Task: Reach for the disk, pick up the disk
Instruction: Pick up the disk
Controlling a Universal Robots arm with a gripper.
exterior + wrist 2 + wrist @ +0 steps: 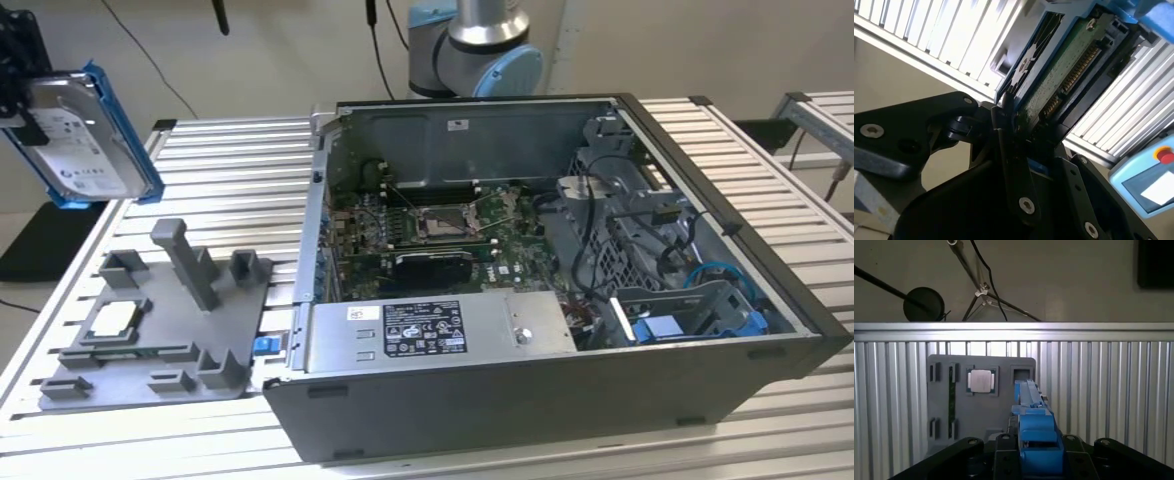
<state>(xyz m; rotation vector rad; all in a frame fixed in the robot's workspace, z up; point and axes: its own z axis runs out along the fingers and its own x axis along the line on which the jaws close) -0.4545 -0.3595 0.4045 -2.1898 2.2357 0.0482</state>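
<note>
The disk (83,130), silver-grey with a white label and a blue frame, hangs upright in the air above the table's corner at the exterior view's far left. My gripper (16,88) is shut on its edge there. In the second wrist view the black fingers (1004,125) clamp the disk (1064,75), whose green circuit board and connector pins face the camera. In the first wrist view the disk's blue frame (1034,432) stands edge-on between the jaws, high above the ribbed table.
A grey fixture plate (154,330) with posts and a small square silver chip (114,318) lies below the disk; the first wrist view shows the plate (944,405) too. An open computer case (561,300) with a grey power-supply box (441,330) takes up the exterior view's right. A control pendant (1149,180) lies nearby.
</note>
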